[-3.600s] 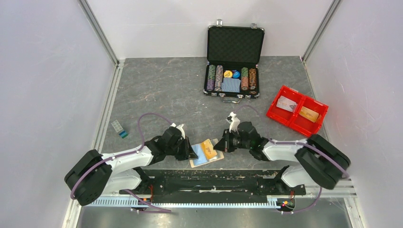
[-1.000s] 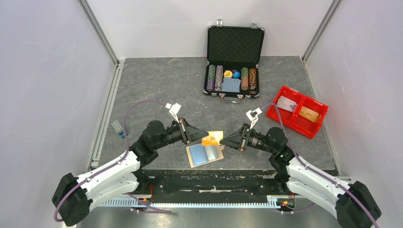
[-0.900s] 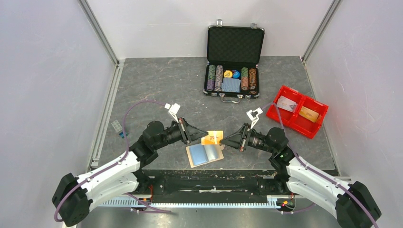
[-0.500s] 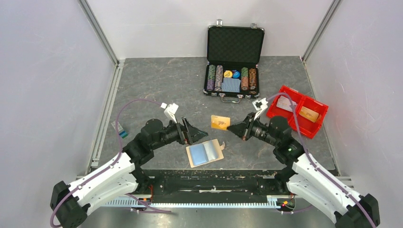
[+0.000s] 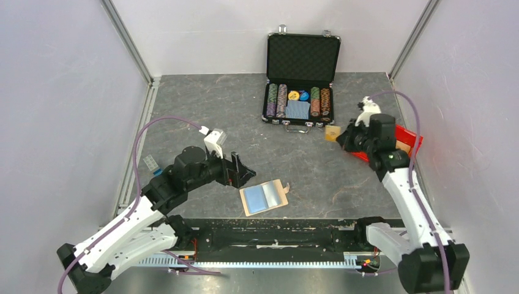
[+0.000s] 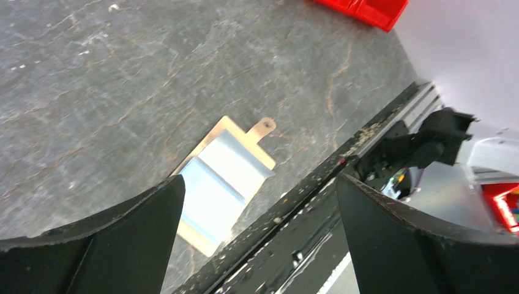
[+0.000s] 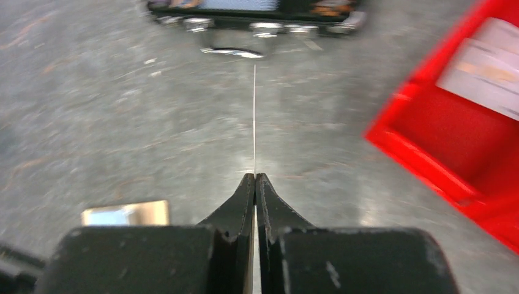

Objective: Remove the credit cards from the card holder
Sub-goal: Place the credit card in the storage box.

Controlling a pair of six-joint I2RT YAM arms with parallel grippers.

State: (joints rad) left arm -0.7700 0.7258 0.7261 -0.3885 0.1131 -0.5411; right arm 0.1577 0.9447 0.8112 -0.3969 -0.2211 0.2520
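Orange plastic is gripped in the right claw [image 5: 338, 135], whose fingers are pressed together on the orange card [image 5: 332, 133]. In the right wrist view the card shows only as a thin edge-on line. It is held above the surface [image 5: 202, 110], far right, just left of the red tray [image 7: 422, 147]. The card holder [image 5: 264, 197] lies open and flat at the near middle, and its pale blue sleeves [image 6: 211, 190] appear to be emptied. The left claw [image 5: 245, 174] hangs just left of the holder with its fingers [image 6: 92, 245] wide apart and nothing between them.

The step in hand is judged to be the putting-away of a card already drawn out. The next move calls for the card to be brought over a tray compartment, lowered, and let go by parting the claw.

Counted:
- one card holder
- one orange card, held in the right claw
- one pale card [image 5: 150, 163] with a teal end, at the left and partly hidden by the left arm
- one red tray, in which pale and orange cards are seen
- one chip case [image 5: 302, 67] at the far edge
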